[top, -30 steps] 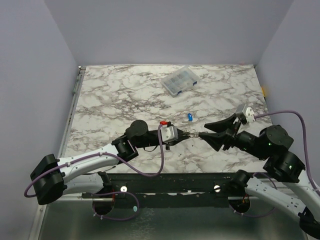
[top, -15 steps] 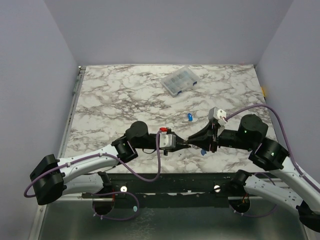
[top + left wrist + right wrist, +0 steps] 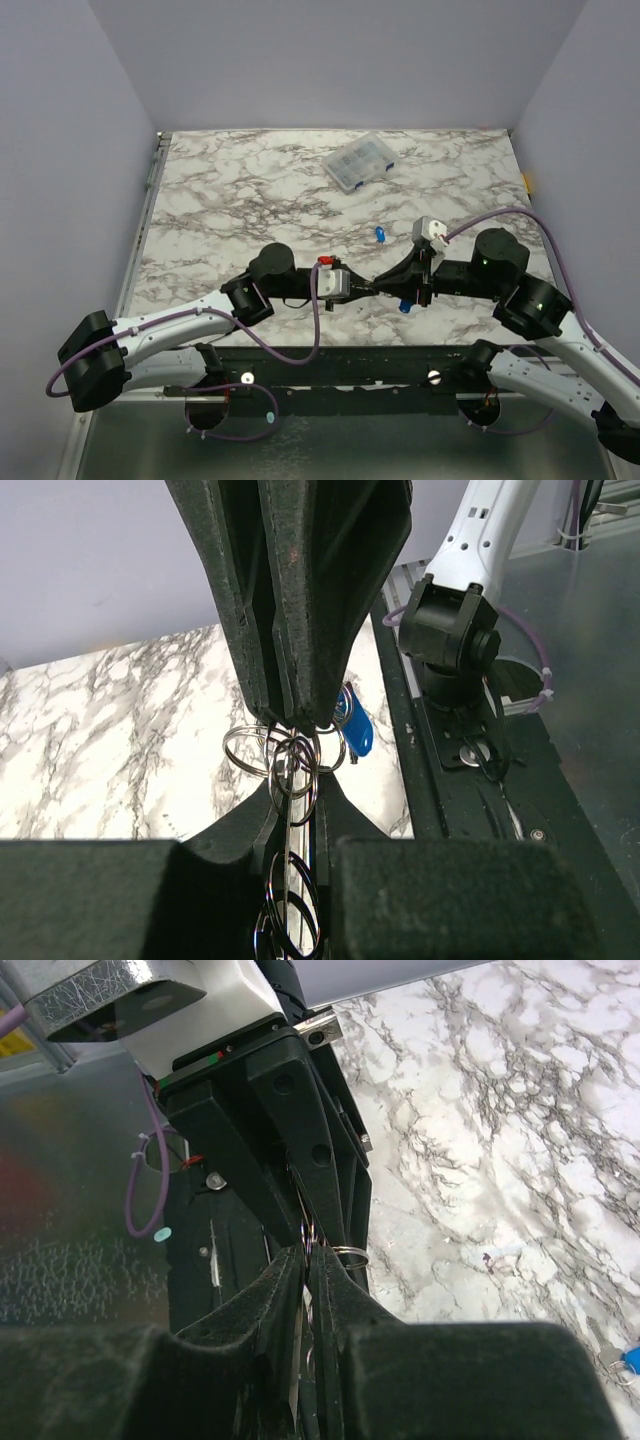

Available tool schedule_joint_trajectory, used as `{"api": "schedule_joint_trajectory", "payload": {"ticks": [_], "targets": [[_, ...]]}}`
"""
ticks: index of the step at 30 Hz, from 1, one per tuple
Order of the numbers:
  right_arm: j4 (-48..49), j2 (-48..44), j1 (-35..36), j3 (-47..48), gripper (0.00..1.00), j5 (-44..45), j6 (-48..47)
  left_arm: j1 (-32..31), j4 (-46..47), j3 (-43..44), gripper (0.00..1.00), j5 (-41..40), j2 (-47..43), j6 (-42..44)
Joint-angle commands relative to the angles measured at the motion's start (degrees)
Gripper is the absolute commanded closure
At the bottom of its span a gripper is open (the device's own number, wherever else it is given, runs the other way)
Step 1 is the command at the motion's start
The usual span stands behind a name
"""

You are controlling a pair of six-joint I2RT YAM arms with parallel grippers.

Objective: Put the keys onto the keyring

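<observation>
Grips the thin silvery metal keyring [image 3: 290,765] in the left claw [image 3: 297,800], loops bunched between the fingers. Has swung the right claw [image 3: 306,1262] in from 3 o'clock over the last second and narrowed it from wide apart onto the same loops, but has not yet clamped them. Shows a blue-headed metal key [image 3: 405,305] at 5 o'clock of that meeting point; cannot tell whether threaded or lying below. Leaves a second blue-headed key [image 3: 380,235] loose on the marble counter [image 3: 220,200] at 12 o'clock. Suggests a two-sided hold for prying the ring open next.

Left gripper [image 3: 368,287] and right gripper [image 3: 384,281] tip to tip, both jaws nearly closed.
</observation>
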Motion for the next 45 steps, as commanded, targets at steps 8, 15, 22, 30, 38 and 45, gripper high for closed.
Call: {"api": "schedule_joint_trajectory", "payload": {"ticks": [8, 15, 22, 30, 38, 45], "targets": [[-3.10, 0.58, 0.16, -2.27, 0.85, 1.08, 2.65, -0.28, 6.90, -1.61, 1.00, -7.03, -4.64, -0.08], [-1.97, 1.48, 0.15, -3.64, 0.88, -0.59, 4.50, -0.31, 9.47, -2.32, 1.00, -8.23, -4.97, -1.62], [0.22, 2.06, 0.15, -4.44, 0.90, -1.37, 5.10, -0.28, 9.91, -2.84, 1.00, -7.59, -5.12, -1.04], [-4.18, -2.42, 0.15, -0.68, 0.74, 1.78, 2.84, -0.30, 9.95, -4.16, 1.00, -6.81, -6.13, 2.57], [-2.68, -12.43, 0.15, 1.65, 0.52, 15.63, 3.04, -1.59, 10.88, -8.28, 1.00, 0.29, -8.89, 14.05], [-6.94, -9.21, 0.15, 3.46, 0.49, 11.11, 1.40, -2.35, 10.88, -10.75, 1.00, 4.95, -11.30, 22.73]]}}
